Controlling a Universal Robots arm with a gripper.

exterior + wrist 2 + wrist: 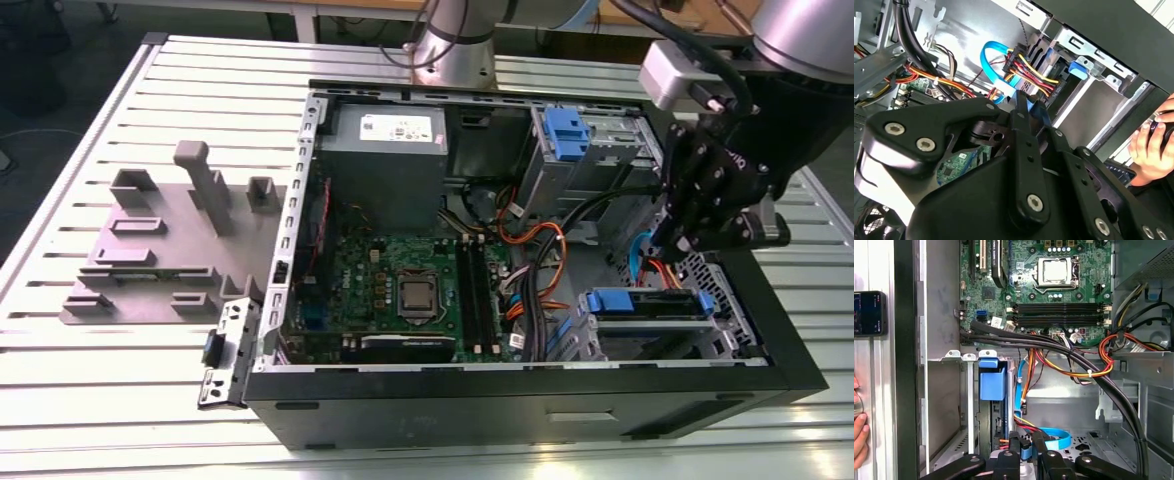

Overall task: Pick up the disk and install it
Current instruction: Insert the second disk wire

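The slatted metal desk carries an open black computer case lying on its side, with a grey moulded fixture close beside it toward the exterior view's left. Inside the case, the green motherboard takes up the middle, a grey power supply box sits behind it, and bundles of black, orange and yellow cables run across toward the drive cages. The arm reaches down over the case's corner at the exterior view's right, and the gripper hangs inside the case just above the lower drive cage. The disk, in its bright blue carrier, sits in that cage near the front of the case; in the first wrist view it appears edge-on in its slot. In both wrist views the fingers are slightly apart with part of a looped blue data cable between them, near the disk's connector end. A person's hand rests outside the case wall.
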